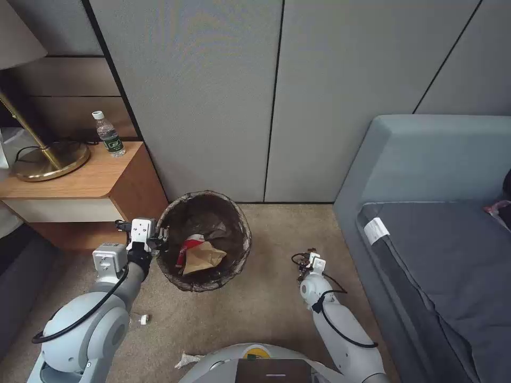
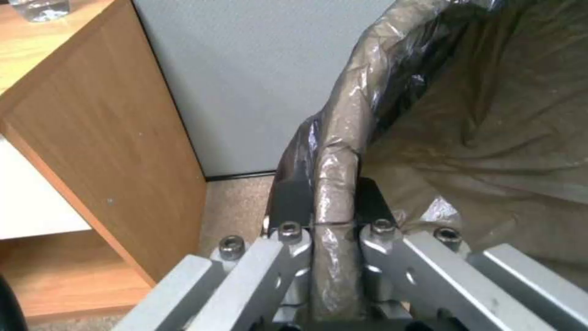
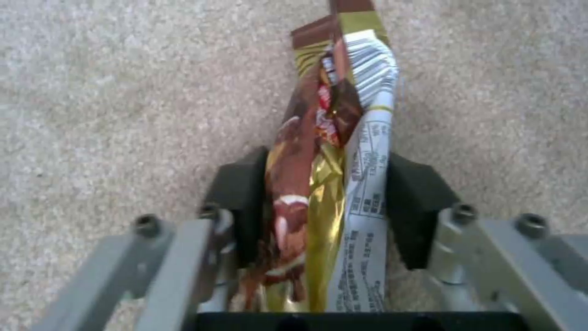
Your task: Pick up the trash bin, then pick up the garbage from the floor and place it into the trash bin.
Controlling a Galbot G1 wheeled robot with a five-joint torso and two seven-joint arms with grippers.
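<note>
Here, a crumpled gold-and-brown foil snack wrapper (image 3: 325, 151) lies between the open pads of the right gripper (image 3: 328, 207), its long axis running straight out past the fingertips on the beige carpeted floor (image 3: 92, 92). The round trash bin lined with a dark crinkled plastic bag (image 1: 205, 240) is held by its rim in the clamped left gripper (image 2: 334, 216), leftward of the wrapper, mouth open upward.

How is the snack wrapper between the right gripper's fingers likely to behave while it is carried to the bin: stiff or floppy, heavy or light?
Probably floppy: the snack wrapper is creased and folded flat between the right gripper's fingers. Likely very light, since it looks thin and empty. Its glossy foil may be slippery, so it could slide out over the floor.
</note>
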